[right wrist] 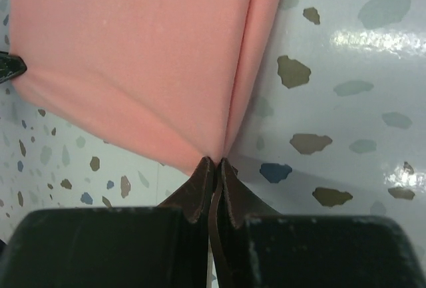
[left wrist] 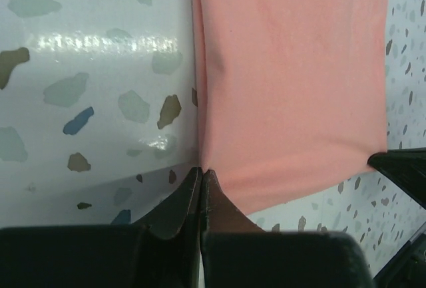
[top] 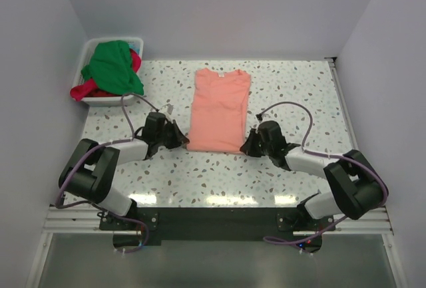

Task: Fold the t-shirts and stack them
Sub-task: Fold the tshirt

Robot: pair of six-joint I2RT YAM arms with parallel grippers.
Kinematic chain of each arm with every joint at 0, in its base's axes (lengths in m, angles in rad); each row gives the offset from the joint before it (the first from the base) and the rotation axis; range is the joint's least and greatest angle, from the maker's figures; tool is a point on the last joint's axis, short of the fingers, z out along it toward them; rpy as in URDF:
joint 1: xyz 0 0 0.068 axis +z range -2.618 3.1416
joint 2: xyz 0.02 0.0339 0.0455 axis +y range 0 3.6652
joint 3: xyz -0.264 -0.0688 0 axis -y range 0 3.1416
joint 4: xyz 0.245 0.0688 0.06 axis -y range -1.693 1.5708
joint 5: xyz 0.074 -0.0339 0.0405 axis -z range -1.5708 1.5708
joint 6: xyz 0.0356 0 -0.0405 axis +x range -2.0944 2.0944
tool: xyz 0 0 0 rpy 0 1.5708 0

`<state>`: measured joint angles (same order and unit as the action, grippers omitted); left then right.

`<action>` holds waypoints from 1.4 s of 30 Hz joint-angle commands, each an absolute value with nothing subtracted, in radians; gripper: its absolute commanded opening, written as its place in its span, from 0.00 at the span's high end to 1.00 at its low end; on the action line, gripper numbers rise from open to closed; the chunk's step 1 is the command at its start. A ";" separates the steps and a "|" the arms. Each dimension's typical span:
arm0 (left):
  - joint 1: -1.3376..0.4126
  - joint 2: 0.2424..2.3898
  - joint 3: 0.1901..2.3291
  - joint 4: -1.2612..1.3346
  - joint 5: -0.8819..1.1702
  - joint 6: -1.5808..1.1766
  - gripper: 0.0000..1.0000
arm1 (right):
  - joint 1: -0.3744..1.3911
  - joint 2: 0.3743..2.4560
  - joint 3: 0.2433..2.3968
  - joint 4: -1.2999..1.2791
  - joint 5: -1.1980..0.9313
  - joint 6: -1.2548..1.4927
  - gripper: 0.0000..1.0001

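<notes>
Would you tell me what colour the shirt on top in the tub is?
The shirt is bright green; top external view shows it best.

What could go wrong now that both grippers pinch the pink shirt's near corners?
1. The left gripper and right gripper each seem to hold only the very corner of the salmon-pink t-shirt, so the cloth might slip out when lifted.
2. The shirt's sides are folded in layers. A gripper may hold only some, so the fold could open.
</notes>
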<state>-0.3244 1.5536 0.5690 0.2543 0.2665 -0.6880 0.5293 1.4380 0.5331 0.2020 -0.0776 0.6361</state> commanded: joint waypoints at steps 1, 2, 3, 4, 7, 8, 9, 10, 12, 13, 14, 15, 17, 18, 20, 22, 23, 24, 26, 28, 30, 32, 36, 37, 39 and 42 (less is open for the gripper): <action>-0.357 1.477 0.529 0.264 0.255 -0.687 1.00 | 0.526 1.370 0.477 0.155 -0.035 0.646 1.00; -0.385 1.468 0.525 0.265 0.249 -0.689 1.00 | 0.525 1.350 0.463 0.147 -0.034 0.647 1.00; -0.400 1.456 0.520 0.261 0.242 -0.698 1.00 | 0.526 1.341 0.457 0.144 -0.034 0.647 1.00; -0.417 1.453 0.515 0.258 0.235 -0.699 1.00 | 0.526 1.332 0.450 0.141 -0.032 0.652 1.00; -0.491 1.442 0.509 0.250 0.204 -0.719 1.00 | 0.528 1.293 0.423 0.129 -0.041 0.658 1.00; -0.521 1.442 0.506 0.250 0.195 -0.727 1.00 | 0.529 1.283 0.410 0.117 -0.040 0.660 1.00; -0.534 1.437 0.502 0.250 0.187 -0.742 1.00 | 0.531 1.255 0.403 0.109 -0.037 0.660 1.00; -0.544 1.433 0.493 0.250 0.181 -0.752 1.00 | 0.531 1.243 0.400 0.098 -0.032 0.660 1.00; -0.566 1.418 0.479 0.244 0.163 -0.770 1.00 | 0.532 1.195 0.385 0.066 -0.023 0.661 1.00; -0.569 1.410 0.466 0.241 0.147 -0.775 1.00 | 0.535 1.178 0.382 0.054 -0.017 0.661 1.00; -0.577 1.401 0.463 0.233 0.138 -0.779 1.00 | 0.535 1.164 0.376 0.028 -0.011 0.661 1.00; -0.580 1.379 0.459 0.218 0.129 -0.787 1.00 | 0.534 1.149 0.374 0.019 -0.008 0.663 1.00; -0.587 1.356 0.451 0.187 0.098 -0.793 1.00 | 0.537 1.112 0.365 0.003 -0.008 0.663 1.00; -0.591 1.335 0.451 0.178 0.091 -0.795 1.00 | 0.535 1.100 0.362 -0.020 -0.008 0.666 1.00; -0.597 1.316 0.460 0.147 0.074 -0.796 1.00 | 0.540 1.059 0.351 -0.043 -0.008 0.669 1.00; -0.612 1.292 0.477 0.123 0.040 -0.796 1.00 | 0.543 1.022 0.348 -0.078 -0.003 0.672 1.00; -0.620 1.286 0.483 0.098 0.026 -0.796 1.00 | 0.545 1.006 0.348 -0.089 -0.003 0.672 1.00; -0.626 1.276 0.491 0.086 0.014 -0.793 1.00 | 0.545 0.993 0.348 -0.101 -0.003 0.669 1.00; -0.646 1.269 0.511 0.051 -0.032 -0.799 1.00 | 0.551 0.945 0.359 -0.146 0.020 0.666 1.00; -0.667 1.258 0.525 0.031 -0.073 -0.805 1.00 | 0.555 0.901 0.376 -0.191 0.034 0.658 1.00; -0.692 1.244 0.535 0.008 -0.116 -0.819 1.00 | 0.560 0.876 0.387 -0.222 0.057 0.649 1.00; -0.709 1.238 0.543 0.002 -0.144 -0.828 1.00 | 0.563 0.855 0.400 -0.256 0.067 0.641 1.00; -0.762 1.244 0.577 -0.063 -0.236 -0.841 1.00 | 0.593 0.857 0.422 -0.299 0.139 0.627 1.00; -0.770 1.247 0.584 -0.080 -0.253 -0.842 1.00 | 0.604 0.859 0.434 -0.316 0.164 0.626 1.00; -0.788 1.261 0.615 -0.095 -0.285 -0.848 1.00 | 0.639 0.876 0.452 -0.340 0.245 0.627 1.00; -0.796 1.285 0.664 -0.126 -0.333 -0.848 1.00 | 0.687 0.914 0.501 -0.383 0.328 0.637 1.00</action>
<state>-0.7898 1.2648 0.5812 -0.0616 -0.1860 -0.8383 0.6395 0.8757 0.4225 -0.2863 0.1375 0.6506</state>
